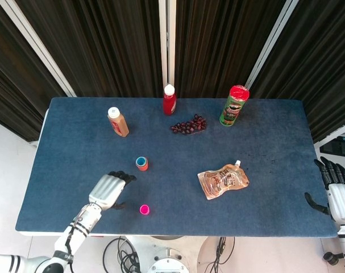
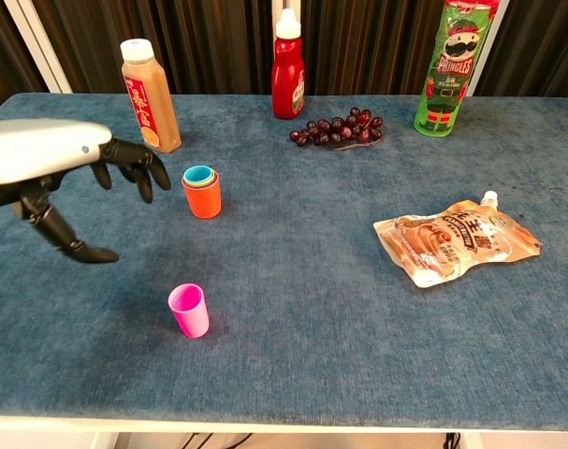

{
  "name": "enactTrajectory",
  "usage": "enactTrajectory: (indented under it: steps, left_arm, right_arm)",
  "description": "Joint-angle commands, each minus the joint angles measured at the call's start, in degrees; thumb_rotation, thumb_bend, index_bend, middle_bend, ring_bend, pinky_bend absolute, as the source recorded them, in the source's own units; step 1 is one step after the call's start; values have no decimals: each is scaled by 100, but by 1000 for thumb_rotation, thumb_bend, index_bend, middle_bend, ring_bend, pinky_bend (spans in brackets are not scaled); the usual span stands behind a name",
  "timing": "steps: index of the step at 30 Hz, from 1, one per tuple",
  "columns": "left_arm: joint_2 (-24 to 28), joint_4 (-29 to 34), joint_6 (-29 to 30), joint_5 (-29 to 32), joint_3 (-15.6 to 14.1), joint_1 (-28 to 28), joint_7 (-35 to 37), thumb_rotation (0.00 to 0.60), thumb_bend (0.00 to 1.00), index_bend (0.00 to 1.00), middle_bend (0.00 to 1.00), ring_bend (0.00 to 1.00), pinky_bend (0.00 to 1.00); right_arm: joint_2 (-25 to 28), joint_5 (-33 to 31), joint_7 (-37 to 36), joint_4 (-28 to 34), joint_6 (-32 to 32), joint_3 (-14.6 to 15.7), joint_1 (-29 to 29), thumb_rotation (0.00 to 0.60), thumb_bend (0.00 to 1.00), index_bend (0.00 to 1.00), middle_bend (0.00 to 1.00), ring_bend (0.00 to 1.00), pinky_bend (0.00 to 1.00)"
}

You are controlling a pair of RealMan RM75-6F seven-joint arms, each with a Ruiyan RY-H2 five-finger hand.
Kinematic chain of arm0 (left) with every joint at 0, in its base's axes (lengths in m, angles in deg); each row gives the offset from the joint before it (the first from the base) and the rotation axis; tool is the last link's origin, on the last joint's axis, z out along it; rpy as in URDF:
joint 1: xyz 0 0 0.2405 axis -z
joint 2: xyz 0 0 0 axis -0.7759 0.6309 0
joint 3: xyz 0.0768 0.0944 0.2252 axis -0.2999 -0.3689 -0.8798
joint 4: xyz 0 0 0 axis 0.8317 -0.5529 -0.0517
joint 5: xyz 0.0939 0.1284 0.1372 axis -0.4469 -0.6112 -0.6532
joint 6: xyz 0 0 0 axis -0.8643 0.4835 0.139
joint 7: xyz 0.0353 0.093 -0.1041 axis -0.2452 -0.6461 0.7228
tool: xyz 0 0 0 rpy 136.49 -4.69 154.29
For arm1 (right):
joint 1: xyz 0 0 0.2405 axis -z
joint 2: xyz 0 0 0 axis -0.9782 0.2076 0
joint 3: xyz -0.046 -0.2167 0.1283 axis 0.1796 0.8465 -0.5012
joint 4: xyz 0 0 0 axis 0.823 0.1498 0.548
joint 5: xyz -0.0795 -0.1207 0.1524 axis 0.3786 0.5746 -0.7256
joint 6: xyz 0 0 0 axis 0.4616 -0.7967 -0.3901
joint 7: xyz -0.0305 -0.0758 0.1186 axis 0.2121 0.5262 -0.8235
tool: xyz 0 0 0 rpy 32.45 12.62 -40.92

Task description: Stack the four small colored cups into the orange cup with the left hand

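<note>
The orange cup (image 2: 203, 198) stands upright left of the table's middle, with smaller cups nested in it and a teal one (image 2: 198, 175) on top; the head view shows the stack (image 1: 141, 164) too. A pink cup (image 2: 189, 310) stands alone near the front edge, also seen from the head as the pink cup (image 1: 144, 209). My left hand (image 2: 54, 178) hovers open with fingers spread, left of both cups and holding nothing; the head view puts this left hand (image 1: 107, 190) just left of the pink cup. My right hand (image 1: 338, 196) hangs open beyond the table's right edge.
At the back stand a brown bottle (image 2: 150, 82), a red ketchup bottle (image 2: 287, 65) and a green Pringles can (image 2: 447, 67). Dark grapes (image 2: 338, 128) lie between them. An orange snack pouch (image 2: 455, 239) lies flat on the right.
</note>
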Motion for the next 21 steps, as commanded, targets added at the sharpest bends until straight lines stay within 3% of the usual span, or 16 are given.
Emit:
enactTrajectory:
  steps: [1, 11, 17, 21]
  left_arm:
    - [-81, 23, 101, -155, -235, -176, -136, 600, 178, 217, 291, 197, 302]
    - [-1024, -822, 115, -788, -439, -515, 219, 600, 179, 217, 295, 224, 294]
    - [-1266, -870, 73, -912, -397, -545, 63, 600, 179, 256, 306, 241, 306]
    - [-1374, -897, 27, -937, -337, -546, 16, 600, 180, 305, 337, 303, 365]
  right_arm:
    - [3, 48, 20, 38, -22, 22, 6, 600, 250, 0, 0, 0, 0]
    - [10, 114, -34, 17, -65, 73, 37, 600, 250, 0, 0, 0, 0]
    - [-1, 123, -145, -64, -82, 94, 61, 600, 249, 0, 0, 0, 0]
    - [-15, 115, -206, -116, -50, 112, 63, 600, 249, 0, 0, 0, 0]
